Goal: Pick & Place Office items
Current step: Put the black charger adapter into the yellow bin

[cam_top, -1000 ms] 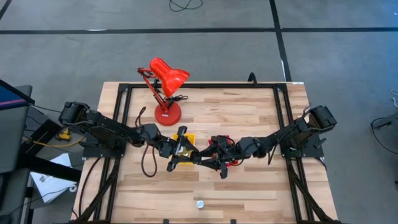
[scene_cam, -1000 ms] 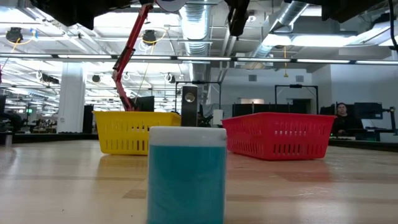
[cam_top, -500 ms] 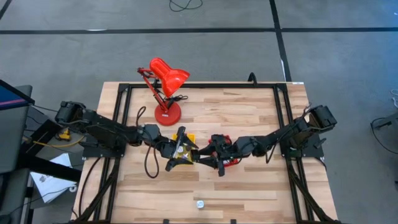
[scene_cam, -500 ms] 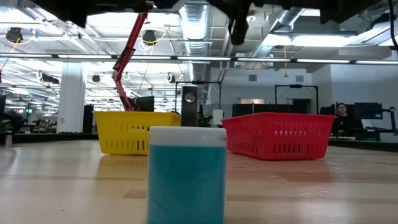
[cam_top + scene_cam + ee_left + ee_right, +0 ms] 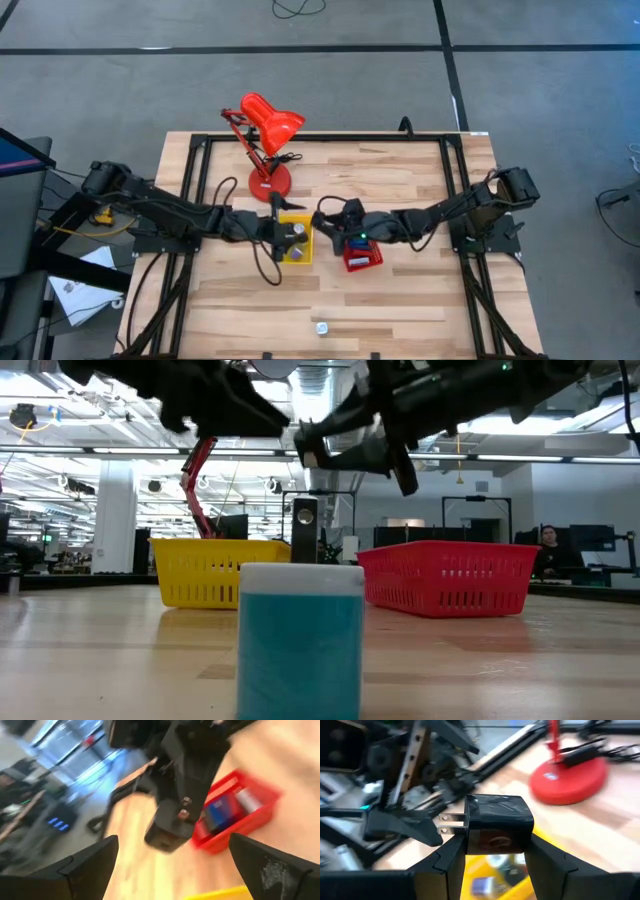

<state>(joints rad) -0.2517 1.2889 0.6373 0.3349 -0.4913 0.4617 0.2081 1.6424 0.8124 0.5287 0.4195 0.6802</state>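
Observation:
My right gripper (image 5: 326, 214) is shut on a black plug block (image 5: 497, 825) with two metal prongs. It hangs in the air between the yellow tray (image 5: 306, 252) and the red tray (image 5: 372, 262). My left gripper (image 5: 286, 222) hovers open above the yellow tray's far edge and faces the right gripper. Its fingers touch nothing. The yellow tray holds silvery and black bits (image 5: 296, 232). The red tray holds blue pieces (image 5: 219, 813) and a silvery one (image 5: 247, 800). A teal piece with a white top (image 5: 300, 645) stands alone by the near edge. My right gripper pinches the plug block by two opposite sides (image 5: 470, 836) between its two fingers (image 5: 451, 857). The fingers come nearly level from the table's right. The prongs (image 5: 451, 821) stick out sideways past one finger. The block is lifted clear of the table and trays.
A red desk lamp stands at the far left of the table on a round base (image 5: 270, 182), just beyond the yellow tray. Black frame rails (image 5: 200, 200) run along the table's left and right sides. The near half of the wooden top holds only the teal piece (image 5: 321, 327).
Both grippers have come down lower from high above the trays. They have also drawn toward the far edge, uncovering the yellow and red trays. My right gripper has carried the plug block along, clear of the red tray.

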